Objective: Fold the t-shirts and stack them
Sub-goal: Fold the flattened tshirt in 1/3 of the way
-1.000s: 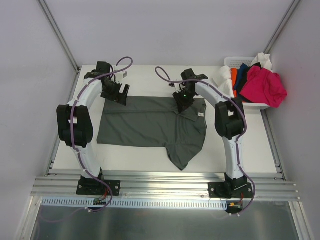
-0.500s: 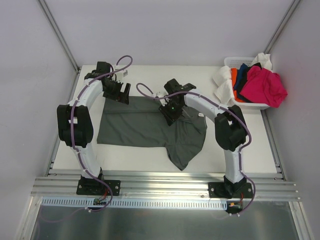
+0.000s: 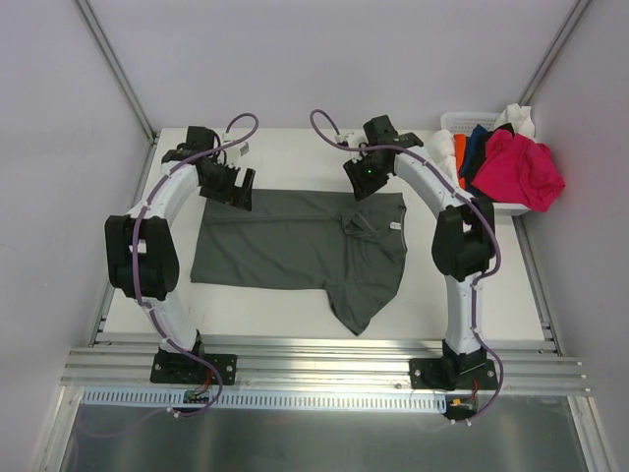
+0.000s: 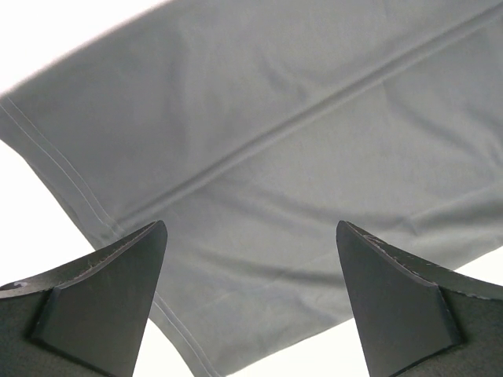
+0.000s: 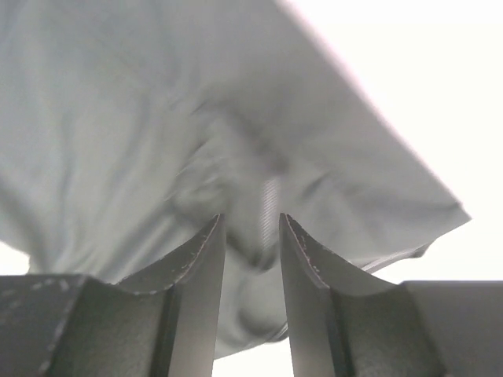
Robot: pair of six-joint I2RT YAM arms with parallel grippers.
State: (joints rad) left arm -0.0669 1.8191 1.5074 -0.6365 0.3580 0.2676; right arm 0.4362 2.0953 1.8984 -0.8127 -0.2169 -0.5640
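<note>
**Top view:** the dark charcoal-grey soft-knit t-shirt (image 3: 285, 241) lies mostly flat on the white table (image 3: 285, 147), w/ one limp flap trailing toward the near edge and a rumpled knot of cloth at its far-right part. The left gripper (image 3: 234, 187) sits over the far-left corner and the right gripper (image 3: 360, 185) at the far edge, just beside the rumple. Risk: a fold made now probably locks that bunch in, giving a lumpy stack. The magenta, navy, orange and white shirts (image 3: 521, 167) are heaped in the white plastic basket (image 3: 447, 123) at far right, well apart.

**Left wrist:** the left gripper (image 4: 250, 236) is released, jaws wide, nothing btwn them. Below are matte thin cloth, a double-stitched hem and a straight crease ridge. Risk: a pinch here may catch the top layer only, so the layers slide apart.

**Right wrist:** the right gripper (image 5: 251, 224) shows a narrow gap and no cloth visibly clamped; the view is blurred. The cloth beyond is puckered. Risk: a snag drags the whole shirt.
</note>
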